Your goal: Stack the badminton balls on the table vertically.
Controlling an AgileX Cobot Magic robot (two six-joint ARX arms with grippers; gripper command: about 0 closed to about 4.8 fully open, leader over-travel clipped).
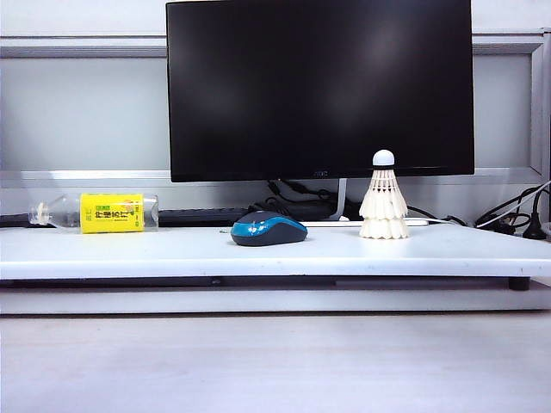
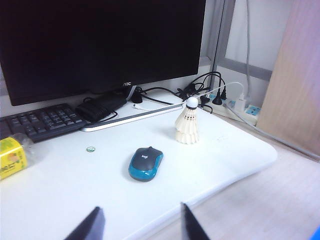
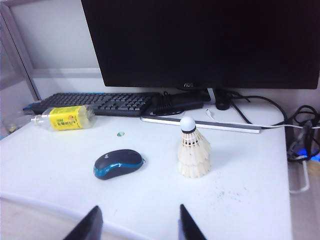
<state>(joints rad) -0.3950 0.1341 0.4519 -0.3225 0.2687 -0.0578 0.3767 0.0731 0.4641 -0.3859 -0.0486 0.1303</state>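
Fingers of our left gripper (image 2: pixel 137 225) and right gripper (image 3: pixel 137 224) stand apart and empty, near the worktop (image 1: pixel 129 245) edge; the badminton balls (image 1: pixel 384 206) already stand stacked right of the mouse (image 1: pixel 269 229), so nothing seems left.

Left gripper (image 2: pixel 138 227): only two dark fingertips (image 2: pixel 92 226) showing in its own wrist view, spread wide apart, nothing between them, held up in the air over the near edge of the desk. Right gripper (image 3: pixel 136 225): same look in its wrist view, two dark fingertips (image 3: pixel 187 224) set well apart, nothing held, up in the air near the front. Touching nothing on either side. Not seen in the exterior view: no arm, no wrist, no gripper there.
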